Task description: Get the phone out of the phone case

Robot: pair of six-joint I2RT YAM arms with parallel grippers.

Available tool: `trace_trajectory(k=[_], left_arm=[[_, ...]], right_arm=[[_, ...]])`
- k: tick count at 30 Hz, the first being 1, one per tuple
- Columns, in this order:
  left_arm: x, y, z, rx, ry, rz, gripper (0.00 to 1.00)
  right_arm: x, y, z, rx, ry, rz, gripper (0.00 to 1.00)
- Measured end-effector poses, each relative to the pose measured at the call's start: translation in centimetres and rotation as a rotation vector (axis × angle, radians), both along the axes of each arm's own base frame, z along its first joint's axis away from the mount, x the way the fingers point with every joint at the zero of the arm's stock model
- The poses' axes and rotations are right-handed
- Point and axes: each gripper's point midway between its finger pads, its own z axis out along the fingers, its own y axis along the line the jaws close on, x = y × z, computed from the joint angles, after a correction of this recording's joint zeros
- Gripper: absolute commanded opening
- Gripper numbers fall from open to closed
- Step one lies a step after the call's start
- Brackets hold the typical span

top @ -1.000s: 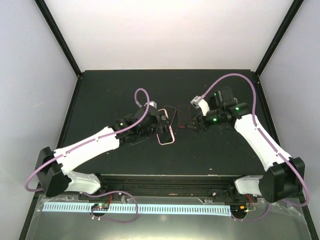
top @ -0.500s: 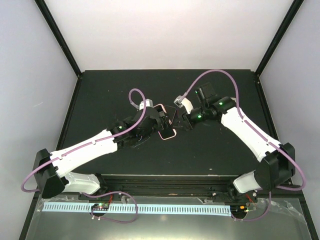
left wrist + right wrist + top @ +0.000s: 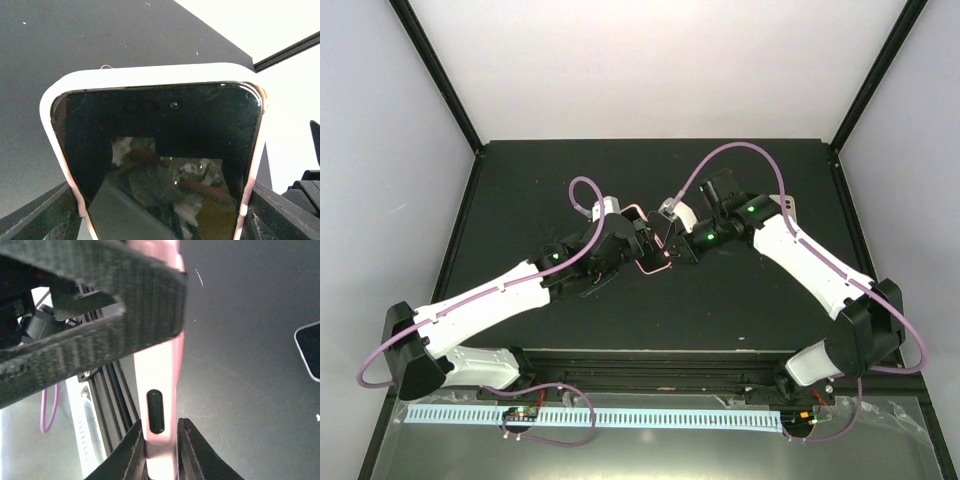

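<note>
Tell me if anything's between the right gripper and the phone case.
Nothing visible does. The right gripper pinches the phone case edge by its side button; the left gripper holds the case's long sides, phone inside.

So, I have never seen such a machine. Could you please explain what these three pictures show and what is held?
These are two robot arms fixed to a black table, each ending in a two-finger gripper. The wide picture is from a camera above and behind them; the other two come from small cameras on the wrists. The left gripper holds a phone in a pink case by its two long sides; its camera sees the dark screen. The right gripper pinches one edge of the case, near a side button. The phone is still inside the case.
</note>
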Motion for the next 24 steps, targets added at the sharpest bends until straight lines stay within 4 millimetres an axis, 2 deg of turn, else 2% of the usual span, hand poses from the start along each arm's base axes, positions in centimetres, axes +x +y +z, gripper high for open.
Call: trace_trajectory(k=[3, 4, 11, 14, 18, 20, 22, 24], left_arm=[[0.1, 0.1, 0.0, 0.005, -0.005, 0.003, 0.97], [0.1, 0.1, 0.0, 0.01, -0.007, 0.003, 0.99], [1.1, 1.0, 1.1, 0.06, -0.082, 0.015, 0.99], [1.0, 1.9, 2.7, 0.084, -0.167, -0.013, 0.99], [0.1, 3.8, 5.1, 0.096, -0.311, -0.074, 0.99], [-0.6, 4.2, 5.7, 0.103, -0.392, -0.137, 0.95], [-1.6, 3.7, 5.6, 0.1, -0.464, -0.228, 0.92], [-2.8, 3.1, 4.7, 0.093, -0.52, -0.334, 0.88]], right_arm=[[-0.2, 0.2, 0.2, 0.013, 0.003, 0.01, 0.05], [-0.2, 0.2, 0.2, 0.012, 0.004, 0.009, 0.04], [0.2, -0.1, -0.2, -0.003, 0.028, -0.013, 0.02], [0.7, -0.8, -0.3, -0.006, 0.037, -0.038, 0.01], [1.8, -2.7, 0.1, 0.008, 0.02, -0.095, 0.02], [1.8, -4.0, 0.5, 0.032, 0.015, -0.117, 0.02], [1.5, -5.2, 0.8, 0.05, 0.004, -0.124, 0.02], [0.9, -5.7, 1.3, 0.071, -0.013, -0.105, 0.03]])
